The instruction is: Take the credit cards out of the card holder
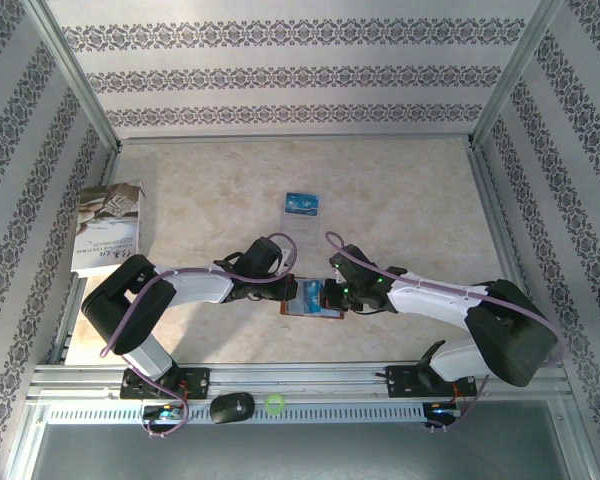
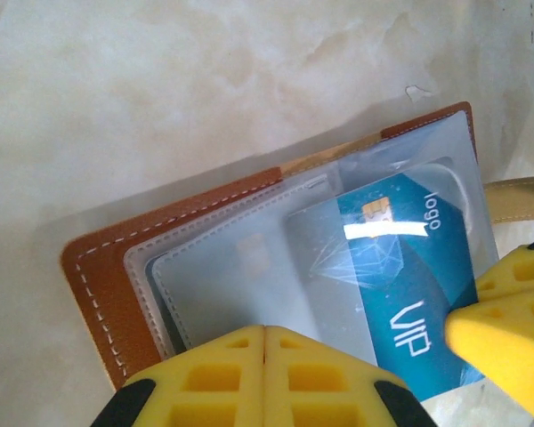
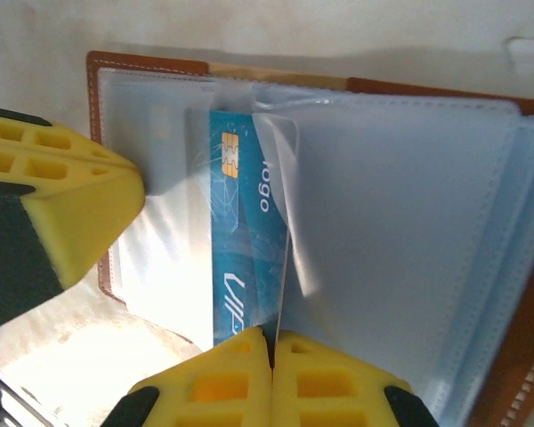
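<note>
Card holder: lies open on the tabletop, between both arms.

Left pincer: fully closed, on top of the holder's clear sleeves.

Right pincer: fully closed on the end of the blue credit card, which sits mostly inside its pocket. I cannot tell whether sleeve film is caught in that grip too.

- Risk 1: if film is caught, my pull drags the whole holder or tears the pocket.
- Risk 2: a shallow bite slips off the glossy card.
- Risk 3: the left pincer gives way and the holder lifts with the card.
</note>
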